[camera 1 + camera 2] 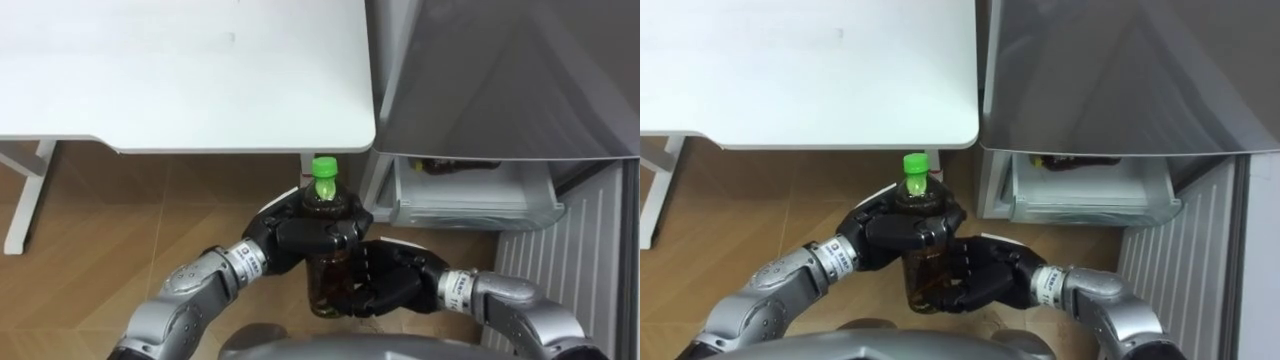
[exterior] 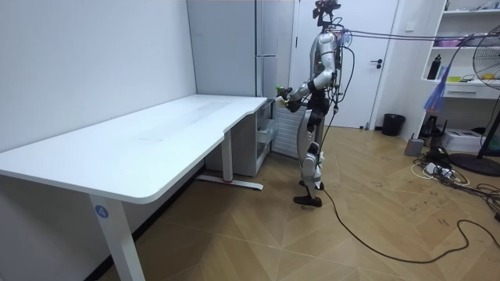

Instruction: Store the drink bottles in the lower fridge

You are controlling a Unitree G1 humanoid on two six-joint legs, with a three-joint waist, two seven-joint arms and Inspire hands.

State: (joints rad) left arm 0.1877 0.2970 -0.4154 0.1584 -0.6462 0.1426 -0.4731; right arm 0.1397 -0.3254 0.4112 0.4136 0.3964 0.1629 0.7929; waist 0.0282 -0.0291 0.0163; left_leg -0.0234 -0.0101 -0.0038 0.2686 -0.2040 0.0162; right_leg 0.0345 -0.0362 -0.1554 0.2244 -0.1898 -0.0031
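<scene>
Two hands share one load: the left hand (image 1: 300, 238) is curled round the shoulder of an upright green-capped drink bottle (image 1: 325, 203), the right hand (image 1: 395, 280) round its lower body. A white tabletop (image 1: 180, 70) lies ahead-left over a wood floor (image 1: 120, 210). The open lower fridge drawer (image 1: 475, 208) is ahead-right.

Bright even room light, soft shadows

1. The white rectangular desk (image 1: 190, 80) lies to the left, and the tall grey metal fridge (image 1: 500, 80) stands just right of its corner.
2. The fridge's white plastic lower drawer (image 1: 475, 212) juts forward, with a dark bottle (image 1: 455, 166) lying in it.
3. In front of the desk's edge, above the wooden parquet floor (image 1: 120, 220), the green-capped plastic bottle (image 1: 324, 185) stands upright, clasped between the left hand (image 1: 300, 238) and the right hand (image 1: 395, 280).
</scene>
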